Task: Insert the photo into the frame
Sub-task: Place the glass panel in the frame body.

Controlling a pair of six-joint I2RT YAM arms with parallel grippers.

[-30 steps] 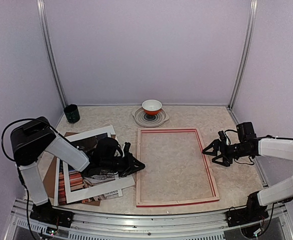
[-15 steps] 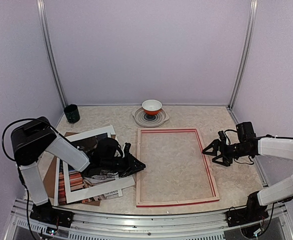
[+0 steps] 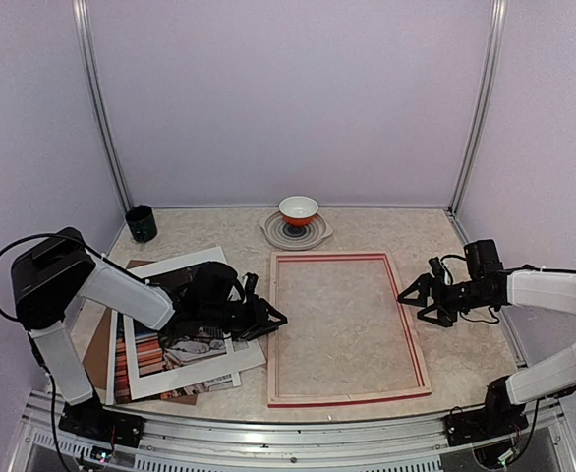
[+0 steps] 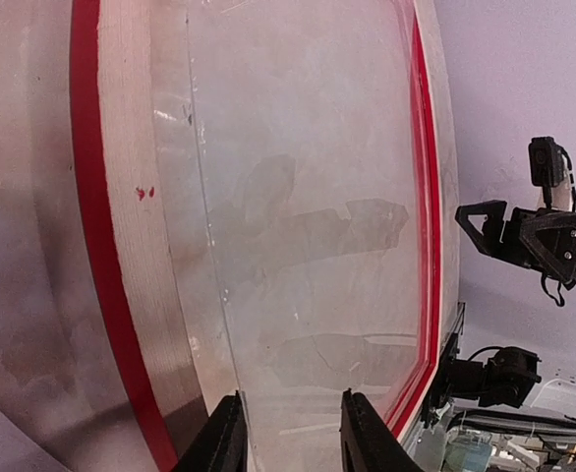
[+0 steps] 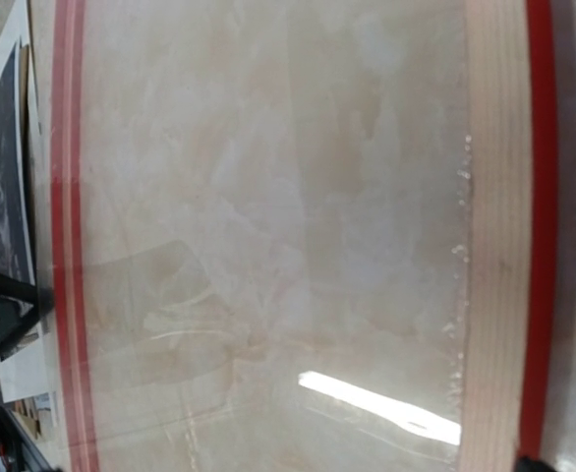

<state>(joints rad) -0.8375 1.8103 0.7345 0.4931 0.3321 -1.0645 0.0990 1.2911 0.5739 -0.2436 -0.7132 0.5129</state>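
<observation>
Marbled beige tabletop [image 3: 386,231] under lilac walls is where I work. On its left side the photo [image 3: 145,354] lies in a loose pile. The white mat [image 3: 175,264] appears to sit over it, so only the books and the cat show through the cut-out, and the brown backing board [image 3: 96,344] pokes out underneath.

My left gripper [image 3: 273,323] hovers at the pile's right edge, jaws parted with nothing between them. Just beside it the frame [image 3: 347,397] lies back-up with pale wood showing and only the pane inside. My right gripper [image 3: 411,300] hangs wide open and empty near the frame's right rail.

I judge the mat should come off first. Then I should pinch the photo alone by a free edge, low and flat. Sliding rather than lifting should keep the thin print from creasing. My right could steady the frame.
</observation>
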